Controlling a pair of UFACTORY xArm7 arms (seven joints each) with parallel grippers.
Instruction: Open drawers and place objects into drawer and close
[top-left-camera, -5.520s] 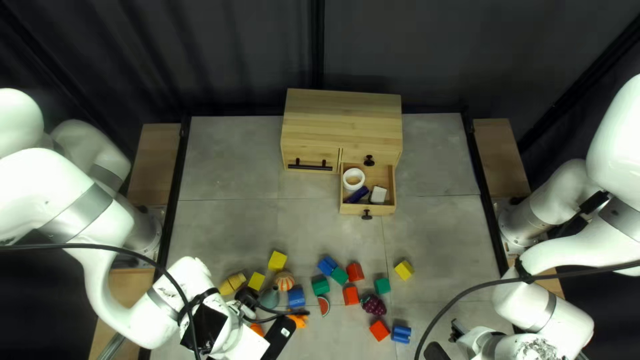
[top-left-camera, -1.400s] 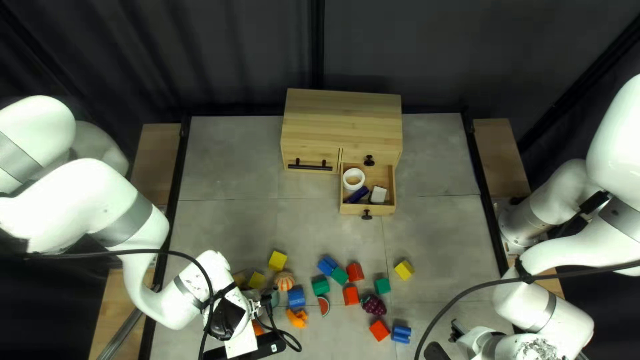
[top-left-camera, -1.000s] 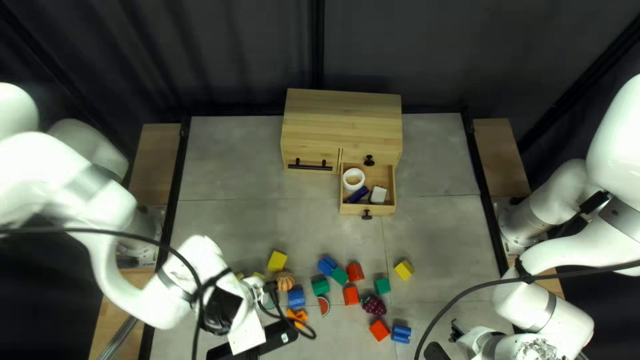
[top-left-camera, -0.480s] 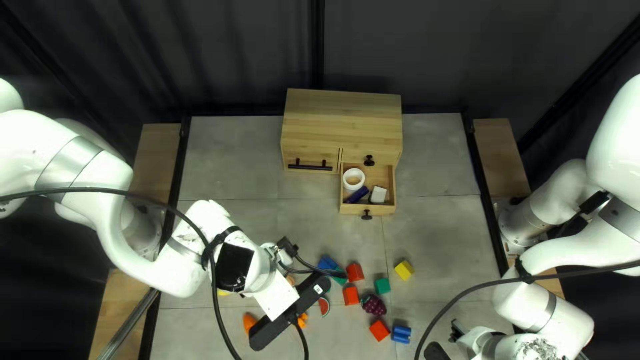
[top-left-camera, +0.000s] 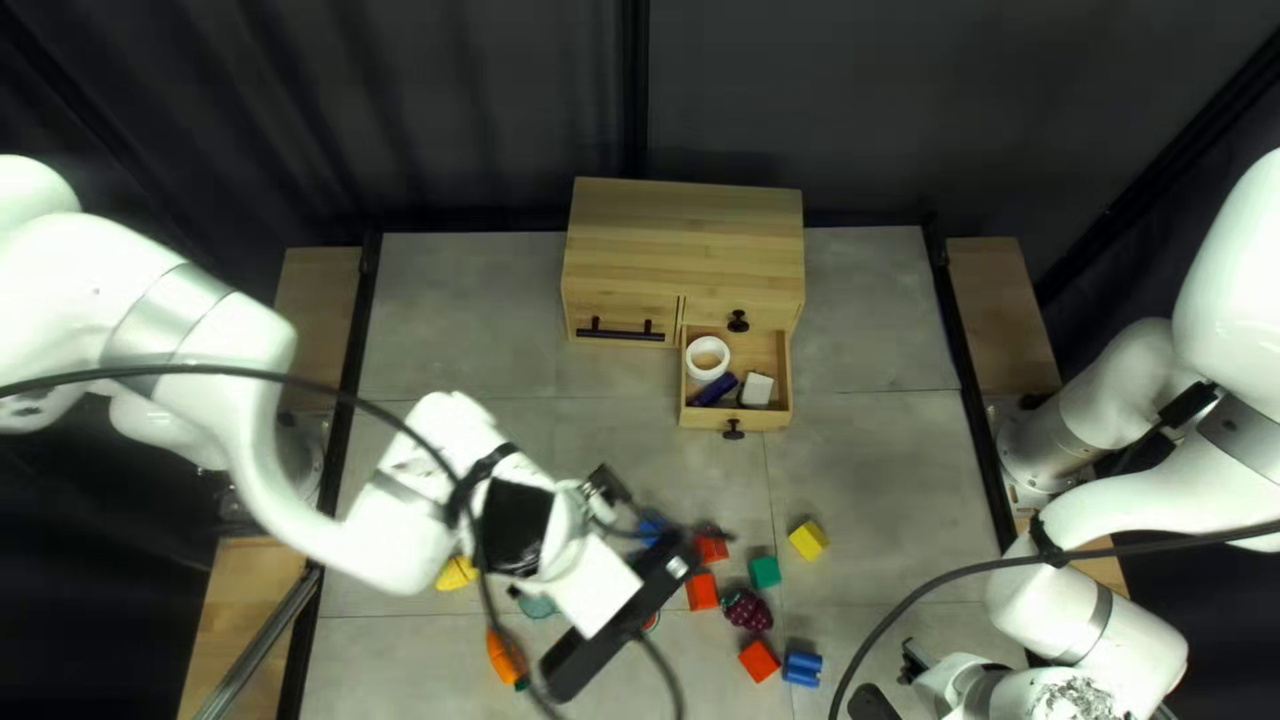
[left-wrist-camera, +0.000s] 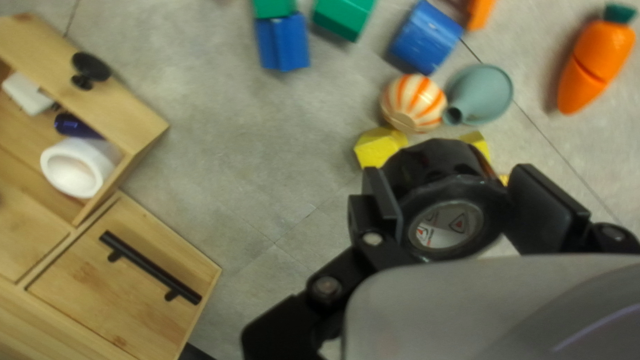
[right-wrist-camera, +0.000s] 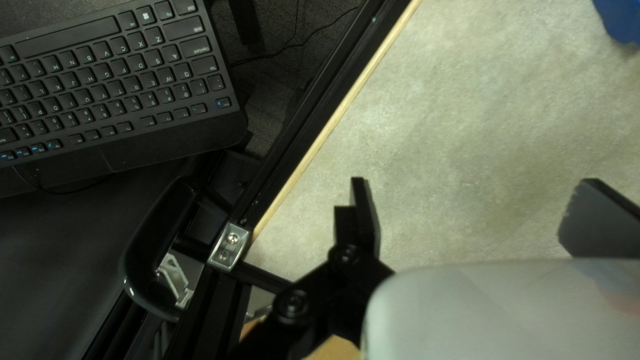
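Positions are given relative to the wooden cabinet [top-left-camera: 687,220]. Well in front of it, toward the left arm's side, a yellow item [top-left-camera: 456,575], a carrot [top-left-camera: 502,654] and a grey-green item [top-left-camera: 539,606] are noted. Next in order, the left gripper [top-left-camera: 596,587] is positioned in front of the cabinet; in the left wrist view, its fingers are clamped from two sides on a black round item [left-wrist-camera: 433,157] with a pale label visible in its end.

At the cabinet itself, the left drawer [top-left-camera: 627,323] with the bar handle is found closed. The upper right drawer [top-left-camera: 774,315] is closed, and the lower right drawer [top-left-camera: 771,419] is pulled out, with a white ring [top-left-camera: 694,360], a dark blue item [top-left-camera: 714,390] and a white block [top-left-camera: 756,391] contained in it.

Well in front of the cabinet's right part, a red block [top-left-camera: 702,592], a grape cluster [top-left-camera: 750,612], a green block [top-left-camera: 764,572], a blue piece [top-left-camera: 803,668] and a yellow block [top-left-camera: 808,540] are laid out. Farther right and well apart from the cabinet, the right gripper [top-left-camera: 940,694] is stationed, its fingers spread apart; beside it, across a black rail [right-wrist-camera: 313,110], a keyboard [right-wrist-camera: 100,80] is seen.
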